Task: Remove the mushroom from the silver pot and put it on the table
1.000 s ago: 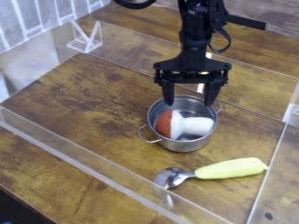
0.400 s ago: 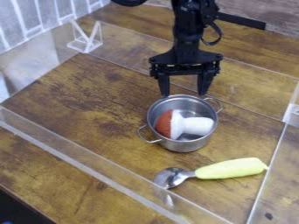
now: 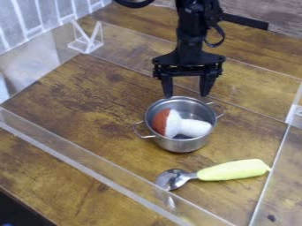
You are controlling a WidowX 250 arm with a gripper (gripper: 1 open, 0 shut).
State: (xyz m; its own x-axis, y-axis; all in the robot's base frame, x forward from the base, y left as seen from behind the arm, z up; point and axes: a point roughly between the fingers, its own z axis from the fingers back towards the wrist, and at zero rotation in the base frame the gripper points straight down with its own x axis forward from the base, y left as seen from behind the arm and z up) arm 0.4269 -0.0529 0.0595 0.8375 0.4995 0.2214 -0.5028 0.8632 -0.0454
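Note:
The silver pot [image 3: 179, 124] stands on the wood-plank table [image 3: 83, 101], right of centre. Inside it the mushroom [image 3: 185, 126] lies on its side, red-orange cap to the left and white stem to the right. My gripper [image 3: 189, 86] hangs on the black arm just behind the pot's far rim, pointing steeply down. Its two dark fingers [image 3: 167, 86] stand wide open with nothing between them, tips down at the pot's far rim.
A spoon [image 3: 216, 172] with a yellow-green handle lies in front of the pot, towards the near right. Clear acrylic walls [image 3: 83, 168] edge the table in front and at the left. A small clear stand [image 3: 84, 37] sits at the back left.
The gripper moved from directly over the pot to slightly behind its far rim, staying open. The pot has shifted a little; the mushroom still lies inside.

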